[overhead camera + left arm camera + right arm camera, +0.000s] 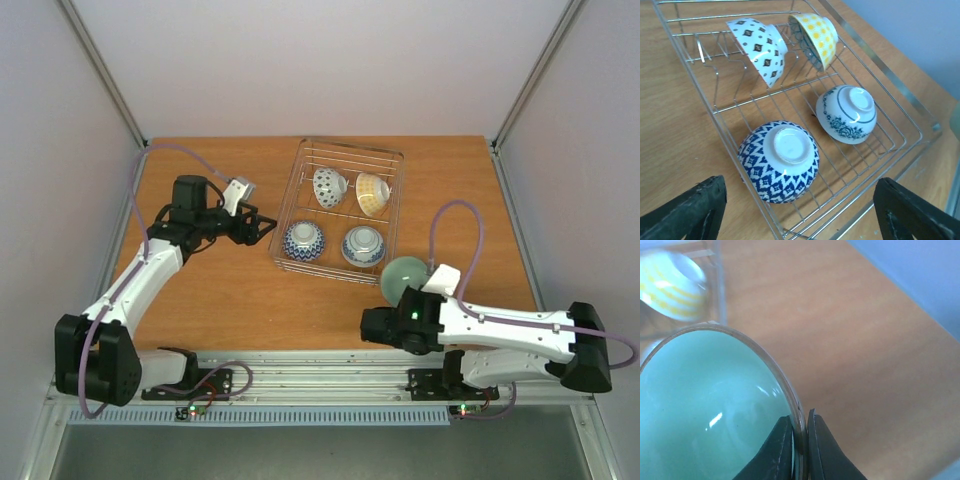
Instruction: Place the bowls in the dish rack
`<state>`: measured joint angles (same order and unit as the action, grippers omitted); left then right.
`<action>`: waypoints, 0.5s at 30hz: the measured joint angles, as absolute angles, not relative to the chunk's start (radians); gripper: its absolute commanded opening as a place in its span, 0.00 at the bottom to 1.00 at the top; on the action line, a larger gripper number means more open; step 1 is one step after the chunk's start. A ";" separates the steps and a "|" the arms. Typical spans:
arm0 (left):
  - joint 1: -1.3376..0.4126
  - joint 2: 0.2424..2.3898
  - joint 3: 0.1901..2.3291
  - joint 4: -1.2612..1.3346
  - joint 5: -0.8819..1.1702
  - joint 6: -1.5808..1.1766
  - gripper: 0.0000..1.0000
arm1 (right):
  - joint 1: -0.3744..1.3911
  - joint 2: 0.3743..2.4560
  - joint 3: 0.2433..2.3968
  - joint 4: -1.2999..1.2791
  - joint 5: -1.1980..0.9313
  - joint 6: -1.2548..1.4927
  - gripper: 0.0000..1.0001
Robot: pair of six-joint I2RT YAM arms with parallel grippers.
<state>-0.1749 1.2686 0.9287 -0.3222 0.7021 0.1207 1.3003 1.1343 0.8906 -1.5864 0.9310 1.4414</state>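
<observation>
Your right gripper (800,419) is clenched on the rim of the pale green bowl (710,410), which in the top view shows just off the lower right corner of the dish rack (352,147). Your left gripper (800,220) is spread wide and holds nothing, left of the rack. Inside it, a blue diamond bowl (780,165) and a floral bowl (847,114) lie upside down. A dark-speckled bowl (760,47) and a yellow bowl (815,37) lean tilted higher in the frame.
</observation>
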 measured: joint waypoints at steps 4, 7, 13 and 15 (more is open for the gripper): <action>-0.175 1.297 0.955 -0.350 0.757 0.128 0.83 | 1.306 1.277 1.087 -1.627 1.063 1.392 0.01; -0.175 1.302 0.956 -0.372 0.796 0.138 0.82 | 1.309 1.391 1.233 -1.634 1.155 1.320 0.01; -0.184 1.304 0.957 -0.404 0.850 0.159 0.82 | 1.299 1.601 1.497 -1.638 1.251 1.105 0.01; -0.186 1.304 0.958 -0.412 0.858 0.165 0.81 | 1.279 1.664 1.571 -1.629 1.259 0.986 0.01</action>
<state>-0.1860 1.3045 0.9577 -0.4118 0.8581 0.1654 1.2793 1.6638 1.5715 -1.6291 1.2591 0.9855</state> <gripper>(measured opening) 0.817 0.067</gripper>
